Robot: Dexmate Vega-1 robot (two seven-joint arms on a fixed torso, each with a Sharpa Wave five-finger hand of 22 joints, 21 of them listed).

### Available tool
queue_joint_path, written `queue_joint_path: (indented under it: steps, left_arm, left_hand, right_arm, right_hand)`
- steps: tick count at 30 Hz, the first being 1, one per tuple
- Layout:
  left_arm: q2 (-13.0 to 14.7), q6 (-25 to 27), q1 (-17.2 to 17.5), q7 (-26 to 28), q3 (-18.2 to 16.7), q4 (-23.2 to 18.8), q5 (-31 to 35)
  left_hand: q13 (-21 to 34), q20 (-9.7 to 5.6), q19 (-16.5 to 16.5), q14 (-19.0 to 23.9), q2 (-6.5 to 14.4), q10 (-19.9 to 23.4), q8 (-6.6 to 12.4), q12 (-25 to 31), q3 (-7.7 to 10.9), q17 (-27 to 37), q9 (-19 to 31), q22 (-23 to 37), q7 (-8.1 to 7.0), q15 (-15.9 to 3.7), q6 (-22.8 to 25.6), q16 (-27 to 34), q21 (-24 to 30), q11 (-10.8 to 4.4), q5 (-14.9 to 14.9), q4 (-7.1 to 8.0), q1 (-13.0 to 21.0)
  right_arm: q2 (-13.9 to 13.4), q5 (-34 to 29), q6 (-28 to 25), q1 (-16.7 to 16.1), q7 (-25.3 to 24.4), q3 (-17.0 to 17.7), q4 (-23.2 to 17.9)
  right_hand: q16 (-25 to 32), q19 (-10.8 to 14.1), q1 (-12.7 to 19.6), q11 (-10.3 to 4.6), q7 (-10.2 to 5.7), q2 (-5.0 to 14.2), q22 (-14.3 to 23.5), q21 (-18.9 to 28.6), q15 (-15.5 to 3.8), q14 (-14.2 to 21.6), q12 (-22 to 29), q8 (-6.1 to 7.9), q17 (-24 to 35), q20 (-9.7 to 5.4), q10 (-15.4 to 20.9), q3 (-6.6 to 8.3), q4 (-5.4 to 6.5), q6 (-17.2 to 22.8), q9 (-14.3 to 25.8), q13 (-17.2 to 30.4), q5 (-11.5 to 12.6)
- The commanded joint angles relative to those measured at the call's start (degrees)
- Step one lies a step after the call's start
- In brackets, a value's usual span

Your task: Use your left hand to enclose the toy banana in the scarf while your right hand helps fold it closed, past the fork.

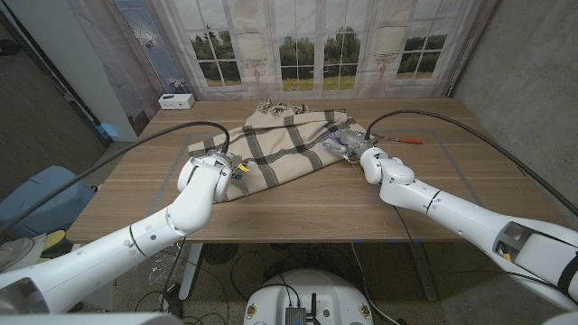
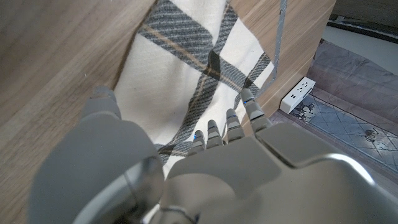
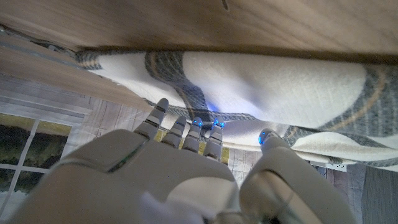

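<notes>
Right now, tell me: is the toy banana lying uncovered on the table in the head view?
No. The plaid scarf lies spread over the table between both hands, and no banana shows on the bare wood.

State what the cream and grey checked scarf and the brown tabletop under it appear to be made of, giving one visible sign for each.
The cream and grey checked scarf looks like soft woven cloth, perhaps wool or a blend: matt, with folds and a yarn texture showing in the left wrist view. The brown tabletop looks like wood or wood-effect laminate: plank lines and grain, low sheen; the pictures cannot settle which.
</notes>
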Motion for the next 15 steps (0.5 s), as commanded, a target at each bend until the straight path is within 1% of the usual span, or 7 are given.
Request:
queue_joint_path:
  steps: [1,7,10,11,12,15]
  left_arm:
    - [-6.6,-7.2,3.3,-1.3,-4.1,5.4,7.2]
    - [-7.9,-8.6,3.8,0.3,-5.2,8.2,7.1]
    - [-8.3,-9.1,3.9,1.4,-5.4,9.6,6.6]
    - [-8.4,-9.2,3.9,1.8,-5.4,10.0,6.5]
    - [-8.5,-9.2,3.9,2.2,-5.4,10.4,6.5]
    - [-8.8,-9.4,3.8,3.2,-5.5,11.6,5.3]
  left_hand:
    - [0.0,0.04,1.2,1.0,1.3,0.2,0.69,0.8,0.90,0.2,0.1,0.2,0.16,-0.10,-0.1,0.7,-0.3,-0.25,0.8,-0.56,1.6]
    - [-0.1,0.04,2.5,2.3,2.7,0.6,1.04,1.2,1.75,0.1,0.1,0.2,0.31,-1.28,0.4,1.0,-0.2,-0.74,1.3,-1.39,3.8]
    - [-0.1,0.01,3.1,2.6,3.3,0.5,1.20,1.2,2.20,0.0,0.1,0.2,0.56,-1.43,0.8,1.1,-0.2,-0.80,1.5,-1.92,5.0]
    - [-0.1,0.01,3.2,2.8,3.4,0.6,1.23,1.3,2.29,0.0,0.1,0.2,0.59,-1.54,0.9,1.1,-0.2,-0.95,1.6,-2.07,5.4]
    - [-0.2,0.00,3.8,3.2,3.7,1.0,1.33,1.5,2.60,0.0,0.1,0.2,0.62,-1.95,1.2,1.2,-0.2,-1.43,1.7,-2.59,6.4]
    - [-0.2,0.01,4.4,4.1,3.9,1.6,1.55,1.8,2.86,-0.1,0.1,0.2,0.71,-2.45,1.9,1.4,-0.1,-1.83,1.8,-3.09,7.5]
  right_arm:
    - [0.4,0.7,1.1,0.5,0.0,0.0,1.4]
    - [0.7,0.9,1.5,0.9,0.1,-0.2,2.2]
    - [0.7,0.9,1.8,1.1,0.0,-0.3,2.4]
    - [0.8,0.9,1.9,1.2,0.1,-0.3,2.5]
    - [0.8,0.9,2.0,1.3,0.1,-0.3,2.6]
    - [0.9,1.0,2.2,1.5,0.3,-0.4,2.9]
  right_hand:
    - [0.2,0.0,0.1,0.12,0.41,0.00,0.1,-0.4,0.15,0.6,0.2,0.31,0.0,0.47,0.5,0.10,-0.41,0.3,0.1,0.1,0.0]
    - [0.2,0.1,0.2,0.27,0.61,-0.01,0.1,-0.6,0.18,0.7,0.2,0.35,0.0,0.55,0.6,0.11,-0.55,0.4,0.1,0.1,0.0]
    - [0.2,0.1,0.3,0.42,0.78,0.00,0.1,-0.7,0.19,0.7,0.3,0.42,-0.1,0.60,0.8,0.14,-0.70,0.6,0.1,0.1,0.0]
    - [0.2,0.1,0.3,0.36,0.78,0.00,0.1,-0.8,0.17,0.7,0.2,0.42,-0.1,0.58,0.7,0.15,-0.74,0.7,0.1,0.1,0.0]
    - [0.2,0.1,0.3,0.28,0.79,0.00,0.1,-0.8,0.22,0.8,0.2,0.43,-0.1,0.57,0.7,0.15,-0.78,0.7,0.1,0.1,0.0]
    - [0.2,0.2,0.4,0.23,0.80,0.00,0.1,-0.9,0.21,0.8,0.2,0.43,-0.1,0.61,0.7,0.17,-0.87,0.7,0.1,0.1,0.0]
